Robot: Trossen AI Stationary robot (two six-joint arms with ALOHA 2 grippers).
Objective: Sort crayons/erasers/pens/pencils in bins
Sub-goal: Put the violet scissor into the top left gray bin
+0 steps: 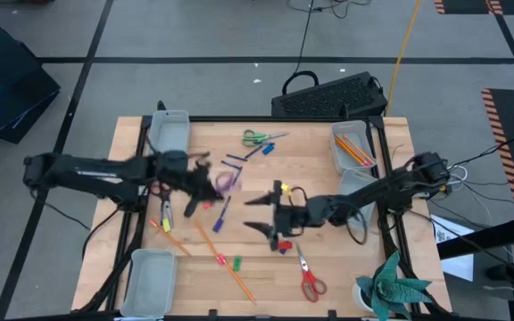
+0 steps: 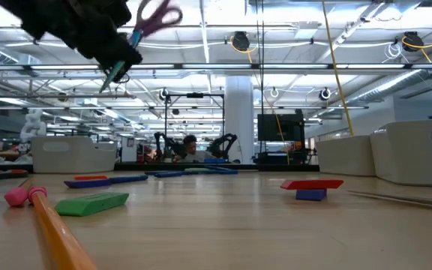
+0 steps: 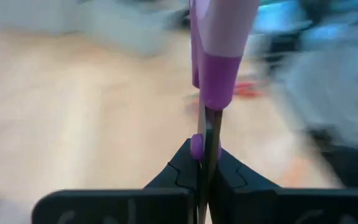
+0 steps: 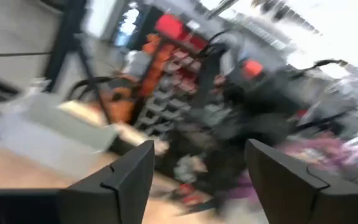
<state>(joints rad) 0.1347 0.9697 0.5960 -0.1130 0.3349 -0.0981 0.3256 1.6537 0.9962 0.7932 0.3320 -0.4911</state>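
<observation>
My left gripper (image 1: 205, 178) hangs over the table's middle left, shut on purple scissors (image 1: 227, 181), which are lifted high in the low view (image 2: 156, 18). My right gripper (image 1: 250, 214) stands open over the table's middle, with nothing between its fingers (image 4: 201, 162). Orange pencils (image 1: 226, 260) and crayons (image 1: 236, 262) lie on the near part of the table, and a purple pen (image 1: 221, 214) lies in the middle. Bins stand at the far left (image 1: 169, 132), the near left (image 1: 148, 281) and the far right (image 1: 353, 147); the far right bin holds pencils. My left gripper pinches the scissors' closed blades (image 3: 207, 134) between its two fingers, right beside the purple pivot (image 3: 196, 147). The purple handles (image 3: 219, 56) stick out beyond the fingertips. The scissors are lifted clear of the table and tilted, loops up (image 2: 160, 16) and blade tip down (image 2: 115, 75).
Green scissors (image 1: 261, 138) lie at the far middle and red scissors (image 1: 310, 282) at the near right. A green eraser (image 2: 92, 202) and a red and blue piece (image 2: 311, 187) lie on the wood. A green potted plant (image 1: 391, 283) sits at the near right corner.
</observation>
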